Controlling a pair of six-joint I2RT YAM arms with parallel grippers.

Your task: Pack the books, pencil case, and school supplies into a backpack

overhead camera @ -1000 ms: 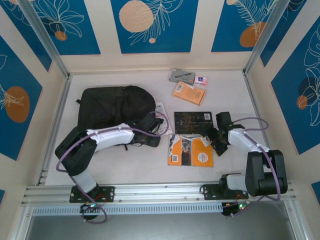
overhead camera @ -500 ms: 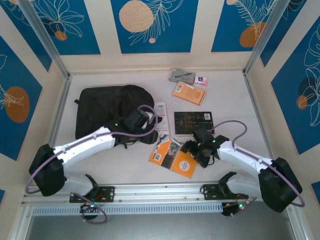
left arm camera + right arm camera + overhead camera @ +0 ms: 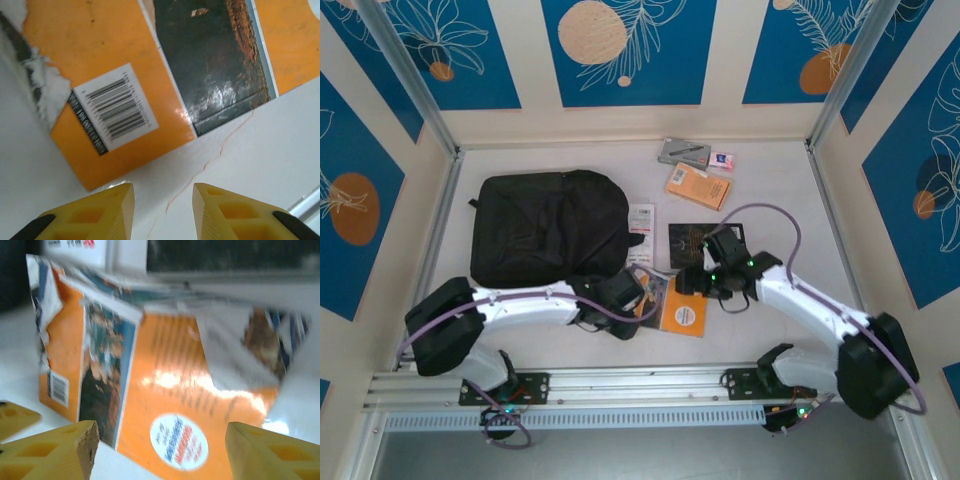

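An orange book (image 3: 678, 308) with a dark cover picture lies open-faced on the table between both grippers. My left gripper (image 3: 636, 297) is at its left corner; its yellow fingers stand apart over bare table (image 3: 163, 210), just short of the barcode corner of the orange book (image 3: 100, 60). My right gripper (image 3: 696, 282) is open at the book's right side, its fingers (image 3: 75, 450) wide either side of the round sticker on the orange book (image 3: 175, 390). The black backpack (image 3: 545, 225) lies at the left. The grey pencil case (image 3: 683, 151) lies at the back.
A black book (image 3: 700, 243) lies just behind the right gripper, a white-and-red strip (image 3: 641, 218) beside the backpack. A second orange book (image 3: 698, 185) and a small eraser block (image 3: 722, 159) lie near the pencil case. The aluminium rail (image 3: 640, 385) runs along the near edge.
The left arm swung off the backpack down to the orange book's left corner. The right gripper moved left and farther in. The orange book slid left and turned.
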